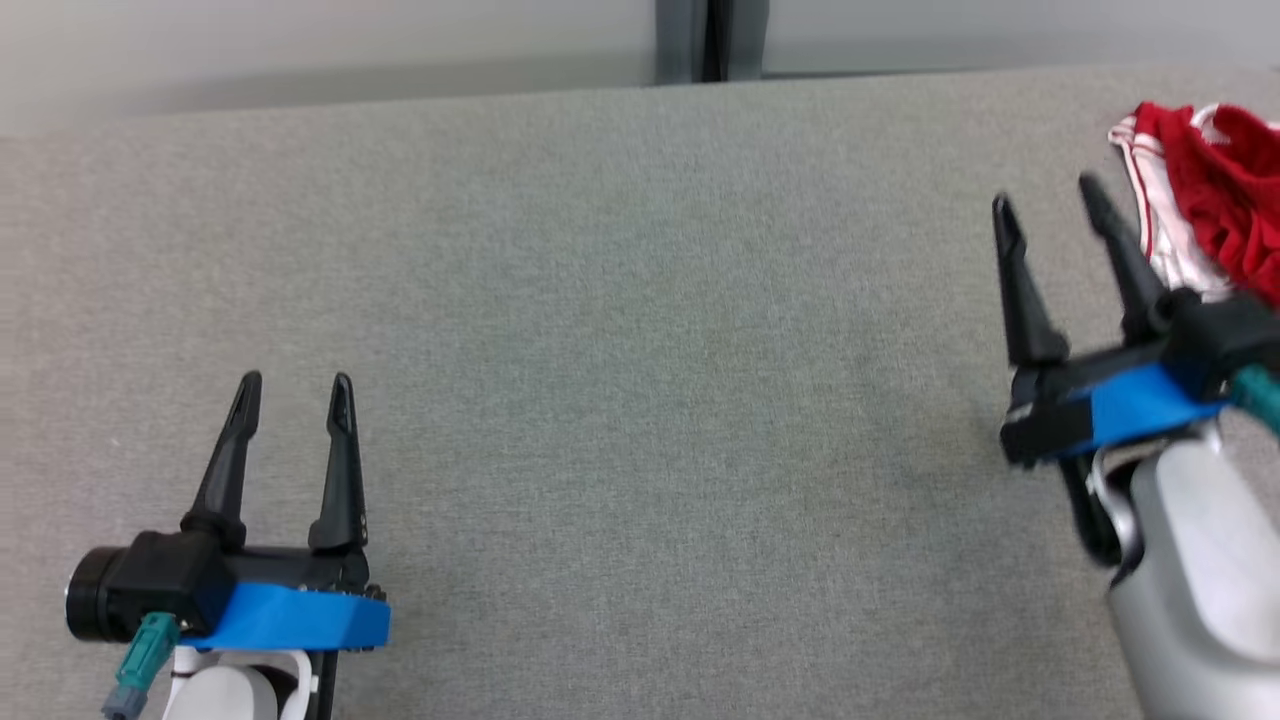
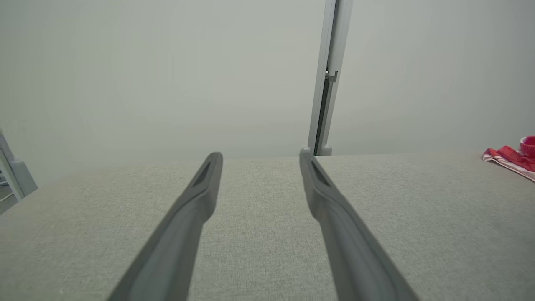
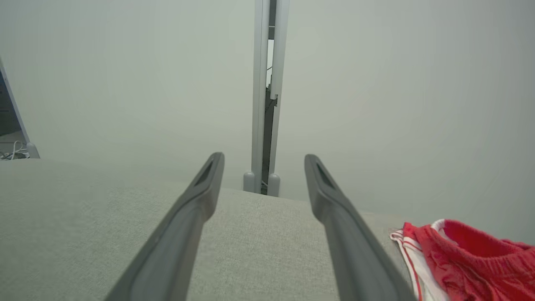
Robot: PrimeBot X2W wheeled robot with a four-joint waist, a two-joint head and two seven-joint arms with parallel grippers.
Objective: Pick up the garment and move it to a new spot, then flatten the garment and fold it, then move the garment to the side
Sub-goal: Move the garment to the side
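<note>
The garment (image 1: 1215, 195) is a crumpled red piece with white, red-striped side panels, lying at the far right of the grey table and cut off by the picture's edge. It also appears at the lower right of the right wrist view as the garment (image 3: 468, 263) and far right in the left wrist view as the garment (image 2: 508, 156). My right gripper (image 1: 1050, 200) is open and empty, raised just left of the garment, its right finger overlapping the white panel. My left gripper (image 1: 295, 385) is open and empty at the lower left, far from the garment.
The grey fabric-covered table (image 1: 640, 350) stretches across the whole view, with a pale wall behind it. A vertical grey post (image 1: 712, 40) stands at the table's far edge, near the middle.
</note>
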